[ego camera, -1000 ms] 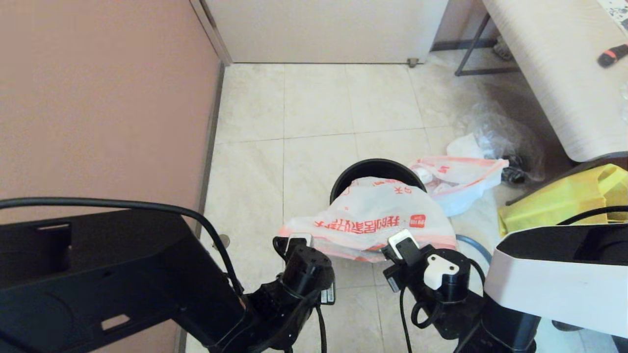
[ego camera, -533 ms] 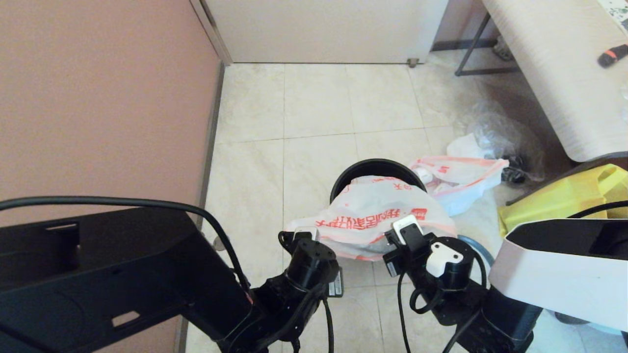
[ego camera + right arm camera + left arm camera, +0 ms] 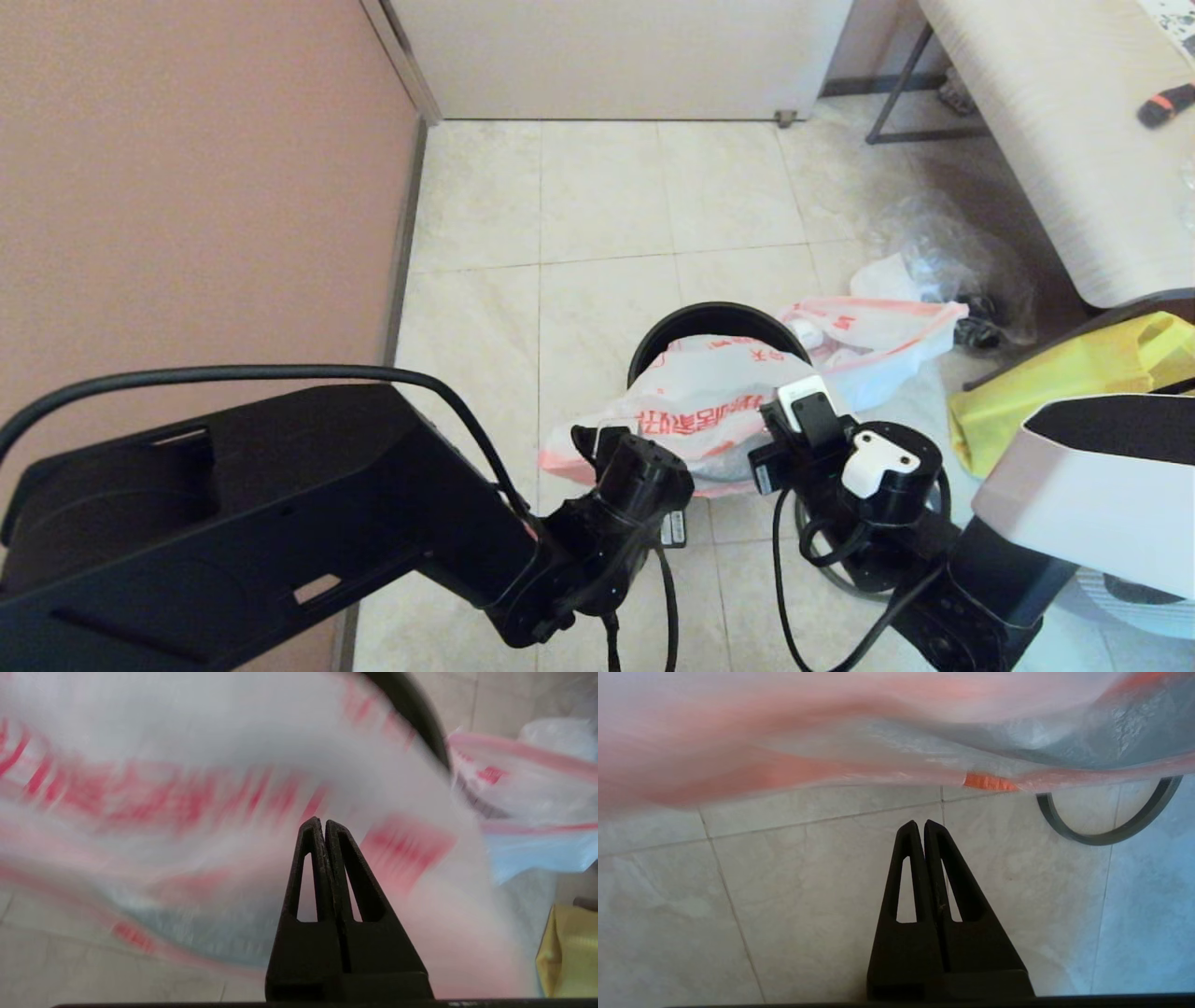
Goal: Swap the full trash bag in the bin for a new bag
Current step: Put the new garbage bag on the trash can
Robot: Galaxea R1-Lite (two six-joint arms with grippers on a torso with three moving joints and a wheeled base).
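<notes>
While the new bag [image 3: 709, 397] lies draped over the near side of the bin [image 3: 695, 319], its printed face up and its pink-edged mouth hanging toward me over the tiled floor [image 3: 597, 215], I see both arms reaching in from below in the head view. The left gripper [image 3: 920, 826] is clenched, its two black fingers pressed flat together with nothing between them; in the left wrist view it points at bare tile just short of the bag's lower edge, apart from the plastic. The right gripper [image 3: 322, 822] is likewise clenched on nothing, its tips set against the blurred red print of the new bag; I cannot tell whether they touch the film. The dark grey hoop rim [image 3: 1111, 828] lies loose on the floor beside the bag's hanging edge, partly hidden beneath it. The full trash bag [image 3: 873, 341] rests on the floor just to the right of the bin, touching its side. Beyond it sits a clear plastic bag [image 3: 943, 257], and a yellow tote [image 3: 1055, 378] lies further right, near the right arm.
</notes>
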